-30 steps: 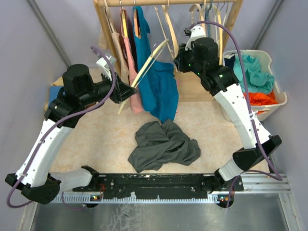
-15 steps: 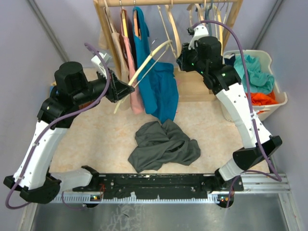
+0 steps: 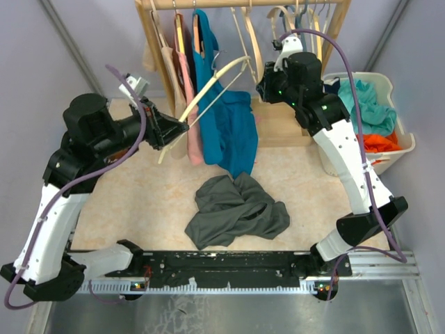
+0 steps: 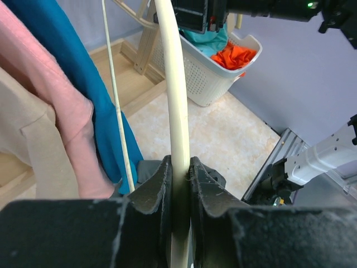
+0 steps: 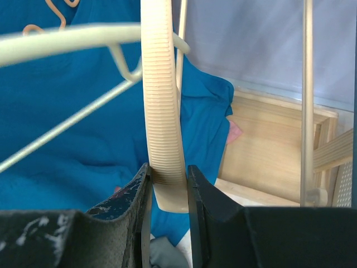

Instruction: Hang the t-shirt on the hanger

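No legible txt, brand, nr or sign in any view. Closest thing: an orange squiggle printed on the blue shirt. It's cut off at the top edge of the right wrist view, so can't tell if it's lettering or just a pattern. The white toothed strip along the front rail, seen in the top view, has tick-like marks, but they're too small to read and no digits can be made out.
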### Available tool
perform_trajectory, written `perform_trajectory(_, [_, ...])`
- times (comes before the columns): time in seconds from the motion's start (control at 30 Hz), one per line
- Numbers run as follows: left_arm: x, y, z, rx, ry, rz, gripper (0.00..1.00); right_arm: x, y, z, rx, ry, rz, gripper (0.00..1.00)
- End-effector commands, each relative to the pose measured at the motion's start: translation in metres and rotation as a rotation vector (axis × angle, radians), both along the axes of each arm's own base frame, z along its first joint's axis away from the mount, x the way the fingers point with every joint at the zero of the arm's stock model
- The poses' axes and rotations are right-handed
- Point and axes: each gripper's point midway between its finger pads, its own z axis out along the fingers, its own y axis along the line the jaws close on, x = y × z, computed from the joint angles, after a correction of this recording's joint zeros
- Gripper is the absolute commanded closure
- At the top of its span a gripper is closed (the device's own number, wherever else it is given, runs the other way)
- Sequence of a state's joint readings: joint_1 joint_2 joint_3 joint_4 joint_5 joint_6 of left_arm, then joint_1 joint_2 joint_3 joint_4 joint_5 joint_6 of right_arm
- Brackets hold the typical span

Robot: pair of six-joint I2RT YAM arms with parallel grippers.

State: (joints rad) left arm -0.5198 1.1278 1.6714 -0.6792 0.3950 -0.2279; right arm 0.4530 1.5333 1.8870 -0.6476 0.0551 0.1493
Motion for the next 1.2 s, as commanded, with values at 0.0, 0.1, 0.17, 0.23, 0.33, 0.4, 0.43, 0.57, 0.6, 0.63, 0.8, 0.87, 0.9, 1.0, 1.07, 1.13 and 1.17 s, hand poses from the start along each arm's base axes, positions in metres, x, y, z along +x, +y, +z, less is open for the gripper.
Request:
perform_trajectory(0.0, [-0.017, 0.02, 0.06, -0.12, -0.22, 0.046, 0.98, 0.008, -0.021, 0.032, 0.031, -0.087, -0.077, 0.91])
perform_trajectory(0.1, [-0.02, 0.024, 0.064, -0.129, -0.236, 0.063, 0.98, 0.009, -0.02, 0.03, 0.033, -0.083, -0.077, 0.91])
perform_trajectory(0.17, [-0.02, 0.026, 0.064, -0.124, -0.232, 0.069, 0.98, 0.009, -0.021, 0.03, 0.033, -0.083, -0.081, 0.91])
perform_trajectory(0.23, [-0.019, 0.029, 0.06, -0.107, -0.213, 0.088, 0.98, 0.009, -0.023, 0.03, 0.032, -0.082, -0.084, 0.91])
perform_trajectory(0.33, [-0.026, 0.03, 0.056, -0.09, -0.183, 0.073, 0.97, 0.008, -0.026, 0.031, 0.032, -0.081, -0.09, 0.87])
perform_trajectory(0.4, [-0.034, 0.03, 0.053, -0.088, -0.162, 0.051, 0.97, 0.005, -0.027, 0.032, 0.031, -0.078, -0.094, 0.76])
perform_trajectory(0.43, [-0.038, 0.03, 0.051, -0.086, -0.152, 0.039, 0.97, 0.004, -0.028, 0.032, 0.029, -0.078, -0.096, 0.74])
perform_trajectory(0.57, [-0.056, 0.035, 0.045, -0.079, -0.131, 0.011, 0.97, -0.001, -0.037, 0.033, 0.014, -0.071, -0.126, 0.56])
perform_trajectory(0.6, [-0.06, 0.036, 0.046, -0.081, -0.131, 0.004, 0.97, -0.003, -0.04, 0.035, 0.011, -0.072, -0.134, 0.56])
perform_trajectory(0.63, [-0.065, 0.037, 0.047, -0.084, -0.133, -0.006, 0.97, -0.006, -0.042, 0.037, 0.011, -0.074, -0.142, 0.56])
perform_trajectory(0.8, [-0.09, 0.036, 0.054, -0.108, -0.139, -0.086, 0.97, -0.034, -0.048, 0.057, 0.053, -0.099, -0.118, 0.43])
perform_trajectory(0.87, [-0.097, 0.036, 0.055, -0.112, -0.139, -0.108, 0.97, -0.05, -0.047, 0.065, 0.087, -0.109, -0.086, 0.39])
perform_trajectory(0.9, [-0.1, 0.036, 0.055, -0.113, -0.139, -0.117, 0.97, -0.06, -0.047, 0.069, 0.105, -0.113, -0.07, 0.38])
perform_trajectory(1.0, [-0.11, 0.037, 0.057, -0.121, -0.145, -0.144, 0.97, -0.088, -0.051, 0.071, 0.149, -0.104, -0.041, 0.35])
perform_trajectory(1.07, [-0.118, 0.038, 0.051, -0.115, -0.117, -0.16, 0.97, -0.106, -0.051, 0.066, 0.179, -0.079, -0.015, 0.35])
perform_trajectory(1.13, [-0.125, 0.039, 0.049, -0.117, -0.105, -0.176, 0.97, -0.125, -0.05, 0.055, 0.204, -0.041, 0.018, 0.35])
perform_trajectory(1.17, [-0.128, 0.04, 0.048, -0.121, -0.104, -0.184, 0.96, -0.133, -0.049, 0.046, 0.215, -0.013, 0.031, 0.35])
